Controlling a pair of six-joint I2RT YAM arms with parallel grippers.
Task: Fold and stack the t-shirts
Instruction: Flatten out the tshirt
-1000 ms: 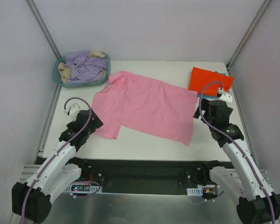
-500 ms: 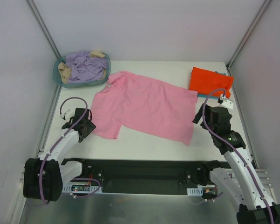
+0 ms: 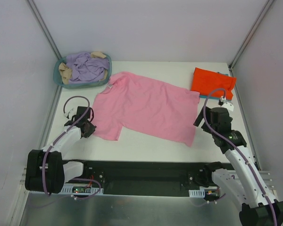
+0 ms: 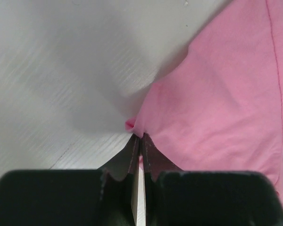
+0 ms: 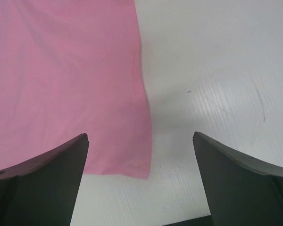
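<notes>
Pinching pink t-shirt (image 4: 217,94): left pincer (image 4: 138,137)

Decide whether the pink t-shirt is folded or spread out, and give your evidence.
Spread out: the pink t-shirt lies flat on the table, sleeve and hem both showing, no layer doubled over.

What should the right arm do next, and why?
Probably lower the right pincer and close it on the pink shirt at its near corner. That pincer is open with the corner lying between its fingers, while the left pincer is already shut on the sleeve edge, so both ends would then be held for a fold.
</notes>
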